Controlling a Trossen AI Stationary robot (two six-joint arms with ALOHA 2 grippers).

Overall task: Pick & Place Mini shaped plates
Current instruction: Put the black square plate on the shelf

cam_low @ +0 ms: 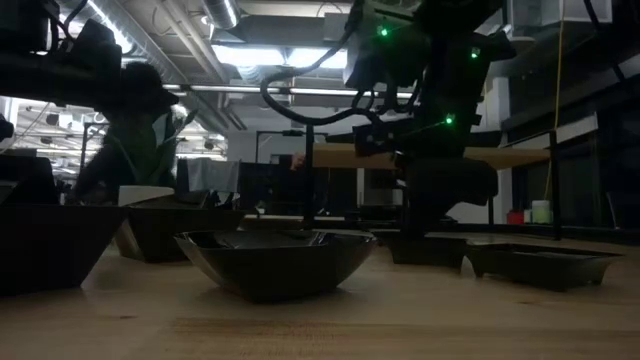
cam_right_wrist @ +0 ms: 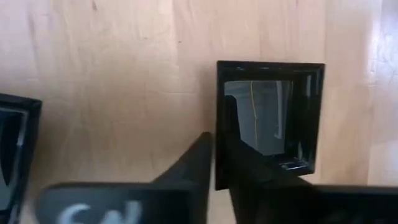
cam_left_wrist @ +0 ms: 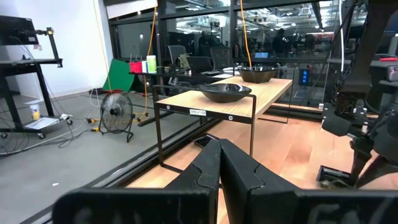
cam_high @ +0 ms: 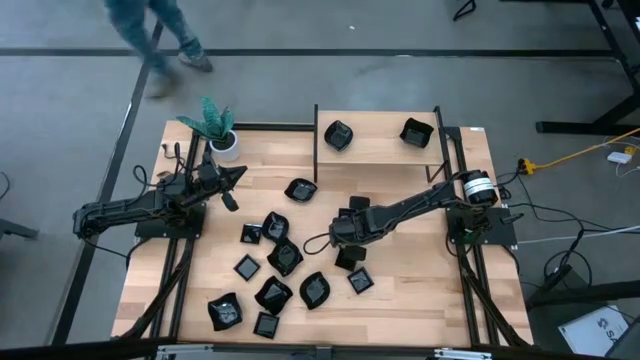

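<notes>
Several glossy black mini shaped plates lie scattered on the wooden table. Two more plates sit on a raised wooden shelf at the far edge. My right gripper reaches down at the table's middle and is shut on a square plate, which rests flat on the wood. My left gripper hovers shut and level at the far left, holding nothing; its shut fingers point toward the shelf. My right gripper pinches one side rim of the square plate between its two fingers. One finger is outside the rim and the other inside the dish. The fingers come slanting down from above. The plate appears to lie flat on the table.
A white pot with a green plant stands at the far left corner beside my left arm. Another dark plate lies close to the held one. A person's legs move on the floor beyond the table.
</notes>
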